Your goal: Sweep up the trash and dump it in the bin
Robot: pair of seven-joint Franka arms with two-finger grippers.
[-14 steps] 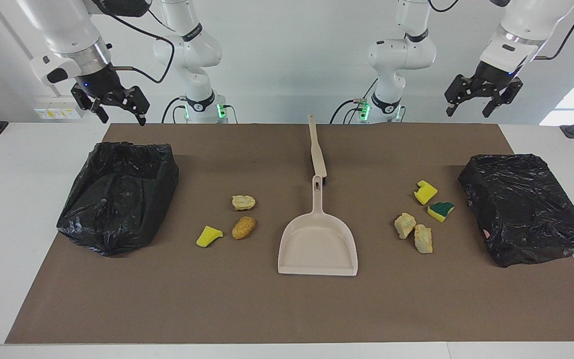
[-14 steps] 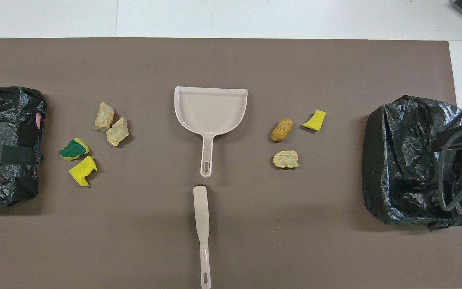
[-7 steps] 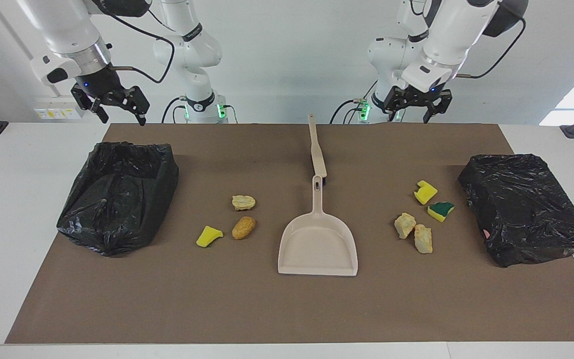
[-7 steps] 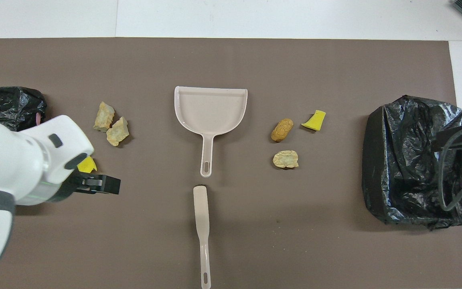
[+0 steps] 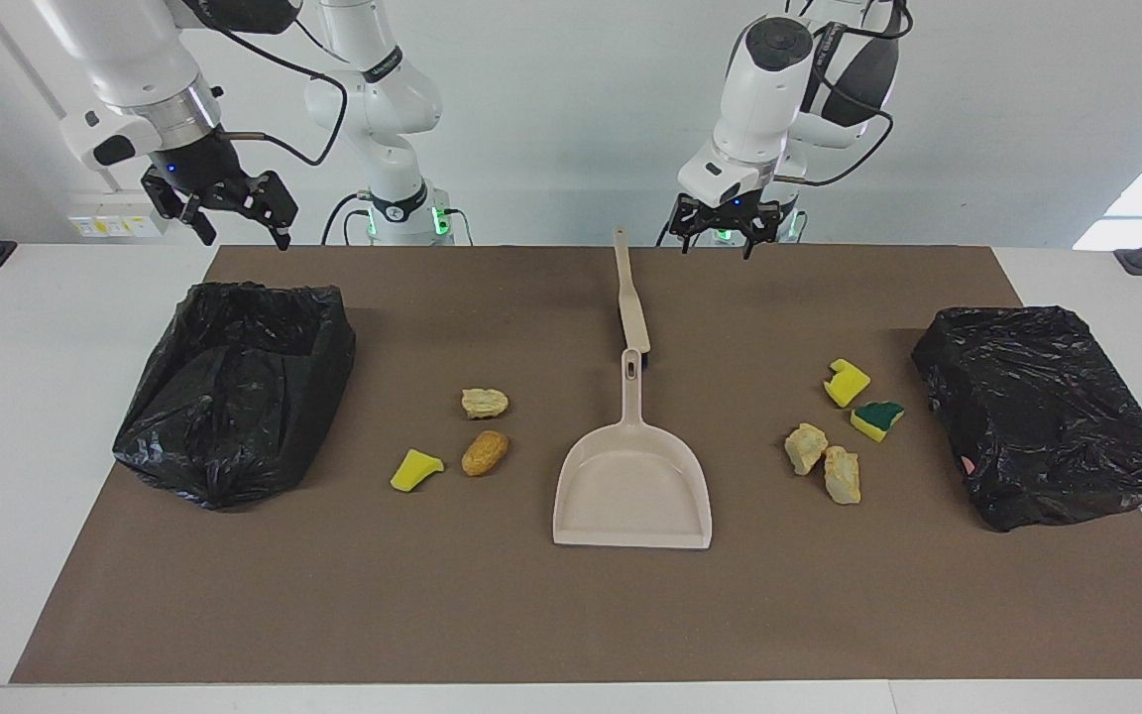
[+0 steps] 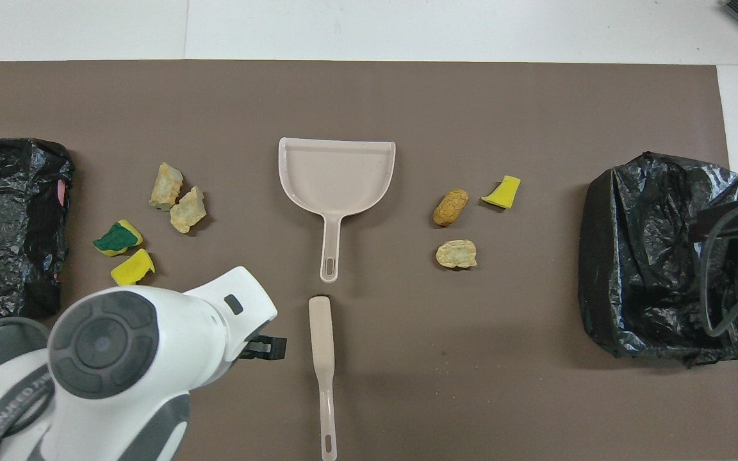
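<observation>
Since the earlier frames we record one change: the left arm has swung in from its own end of the table, and the left gripper [image 5: 725, 236] now hangs over the mat's robot-side edge beside the brush [image 5: 629, 299], fingers apart and holding nothing; the right gripper [image 5: 231, 213] waits unchanged, open and empty, above the open bin [image 5: 234, 387]; the covered bin [image 5: 1042, 412], the dustpan [image 5: 632, 486] and all the trash have not shifted; we count four scraps [image 5: 837, 428] toward the left arm's end and three [image 5: 462, 441] toward the right arm's end, all lying on the mat.
</observation>
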